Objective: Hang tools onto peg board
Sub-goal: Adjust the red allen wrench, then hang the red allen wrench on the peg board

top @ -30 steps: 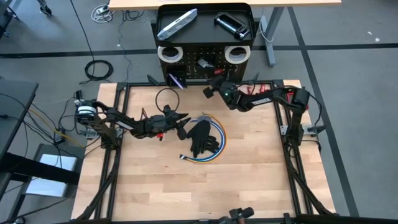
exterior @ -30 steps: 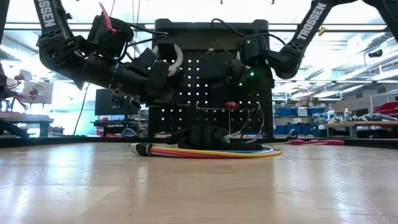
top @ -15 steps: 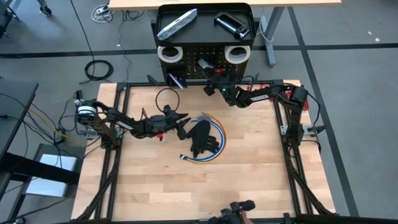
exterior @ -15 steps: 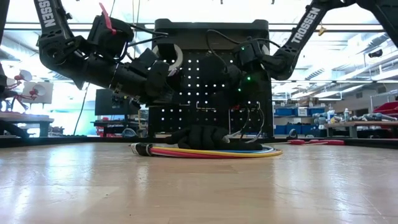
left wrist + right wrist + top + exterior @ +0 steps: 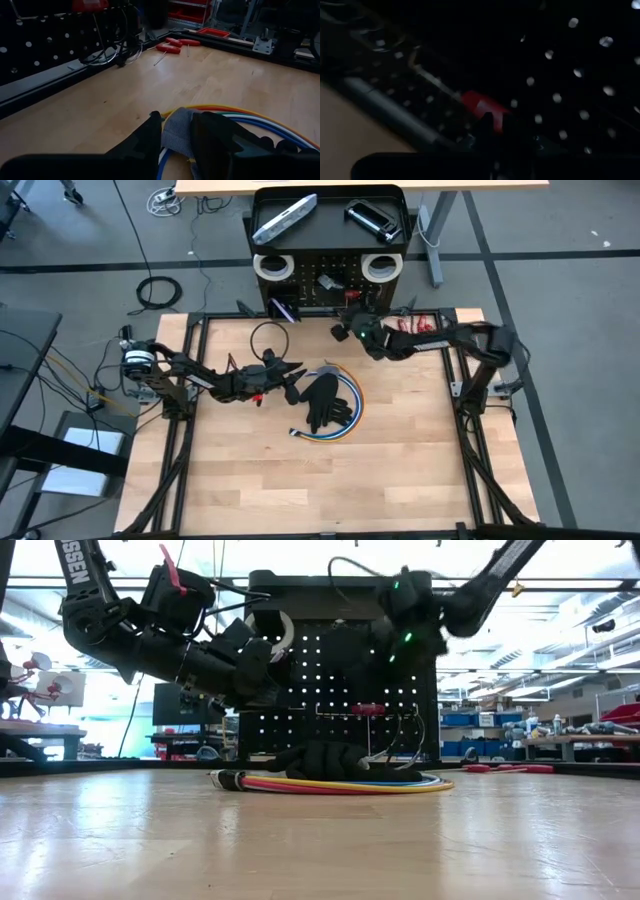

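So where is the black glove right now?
In the high view, the black glove lies near the table's middle, on a coil of coloured cables, just beside the left gripper.

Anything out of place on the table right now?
Yes: a black glove lies heaped on a coil of coloured cables mid-table, and three red-handled tools lie loose by the far table edge, not hung on the peg board.

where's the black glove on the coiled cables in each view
High view: black fabric glove at table centre, lying on the multicoloured cable coil.
Low view: a dark heap mid-picture, on the coil, in front of the board.
Left wrist view: only grey fabric shows between the left end effector's fingers; probably the glove, I cannot be sure.
Right wrist view: not in it.
Shared landmark: the black perforated metal peg board.
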{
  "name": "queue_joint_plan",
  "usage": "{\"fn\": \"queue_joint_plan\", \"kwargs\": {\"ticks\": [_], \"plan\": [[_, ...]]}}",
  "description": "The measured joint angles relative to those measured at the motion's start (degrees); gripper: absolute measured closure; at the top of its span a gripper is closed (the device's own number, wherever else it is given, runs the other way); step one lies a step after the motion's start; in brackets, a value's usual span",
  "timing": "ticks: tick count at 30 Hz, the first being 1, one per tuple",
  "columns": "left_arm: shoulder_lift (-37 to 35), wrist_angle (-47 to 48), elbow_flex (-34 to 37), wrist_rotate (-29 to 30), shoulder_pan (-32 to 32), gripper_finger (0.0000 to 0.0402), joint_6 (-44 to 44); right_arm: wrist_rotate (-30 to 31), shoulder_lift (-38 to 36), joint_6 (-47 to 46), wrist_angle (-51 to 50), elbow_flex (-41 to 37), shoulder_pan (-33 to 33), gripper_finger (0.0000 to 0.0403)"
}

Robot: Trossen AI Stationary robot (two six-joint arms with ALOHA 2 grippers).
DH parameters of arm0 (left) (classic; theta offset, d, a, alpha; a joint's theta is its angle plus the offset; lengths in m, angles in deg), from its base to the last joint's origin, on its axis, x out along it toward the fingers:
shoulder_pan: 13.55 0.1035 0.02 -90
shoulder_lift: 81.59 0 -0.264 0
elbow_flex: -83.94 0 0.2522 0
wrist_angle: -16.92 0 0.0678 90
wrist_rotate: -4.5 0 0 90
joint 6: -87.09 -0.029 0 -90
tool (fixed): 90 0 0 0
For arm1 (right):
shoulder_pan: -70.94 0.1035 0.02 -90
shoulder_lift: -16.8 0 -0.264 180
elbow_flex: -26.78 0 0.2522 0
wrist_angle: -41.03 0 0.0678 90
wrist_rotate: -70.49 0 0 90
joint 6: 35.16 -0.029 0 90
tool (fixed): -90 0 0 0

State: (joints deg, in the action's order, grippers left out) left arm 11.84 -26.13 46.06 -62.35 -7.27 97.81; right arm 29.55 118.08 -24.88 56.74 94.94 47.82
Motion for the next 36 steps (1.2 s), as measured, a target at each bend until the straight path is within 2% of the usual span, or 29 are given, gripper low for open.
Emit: {"fn": "queue_joint_plan", "kwargs": {"ticks": [3, 5, 7, 10, 13, 16, 19, 22, 24, 27, 31, 36], "plan": [[0.00, 0.08, 0.00, -0.02, 0.00, 0.0282, 0.00, 2.34, -7.22, -9.59, -13.36, -1.64, 3.49, 0.0342], [0.00, 0.23, 0.00, 0.00, 0.00, 0.0282, 0.00, 4.64, -12.34, -22.13, -25.93, -2.20, 5.29, 0.0332], [0.00, 0.21, 0.00, 0.00, 0.00, 0.0282, 0.01, 5.21, -17.05, -38.63, -40.36, -2.27, 6.32, 0.0322], [0.00, 0.20, 0.00, -0.02, 0.00, 0.0282, 0.02, 1.15, -22.31, -62.63, -57.95, -2.29, 6.24, 0.0309], [0.00, 0.17, 0.00, -0.02, 0.00, 0.0282, 0.00, -4.86, -24.11, -76.32, -68.73, -2.31, 4.70, 0.0299], [0.00, 0.10, 0.00, -0.02, 0.00, 0.0282, 0.02, -9.73, -23.47, -81.24, -75.31, -2.32, 1.43, 0.0294], [0.00, 0.16, 0.00, -0.02, 0.00, 0.0282, 0.02, -11.52, -21.60, -83.99, -79.39, -2.36, -3.39, 0.0295], [0.00, 0.17, 0.00, -0.22, 0.00, 0.0282, 0.02, -12.32, -19.97, -83.98, -80.05, -2.89, -9.45, 0.0300], [0.00, 0.08, 0.00, -0.57, 0.00, 0.0282, 0.02, -15.52, -18.78, -83.98, -80.03, -3.72, -14.15, 0.0303], [0.00, -0.33, 0.00, -0.72, 0.00, 0.0282, 0.36, -20.42, -16.68, -85.59, -78.44, -5.07, -20.83, 0.0305], [0.00, -0.88, 0.00, -0.90, -0.02, 0.0282, 1.23, -25.94, -13.13, -87.69, -70.80, -7.67, -26.70, 0.0303], [0.00, -0.86, 0.00, -0.90, -0.01, 0.0282, 1.51, -26.42, -8.31, -87.13, -63.56, -7.88, -29.55, 0.0304]]}}
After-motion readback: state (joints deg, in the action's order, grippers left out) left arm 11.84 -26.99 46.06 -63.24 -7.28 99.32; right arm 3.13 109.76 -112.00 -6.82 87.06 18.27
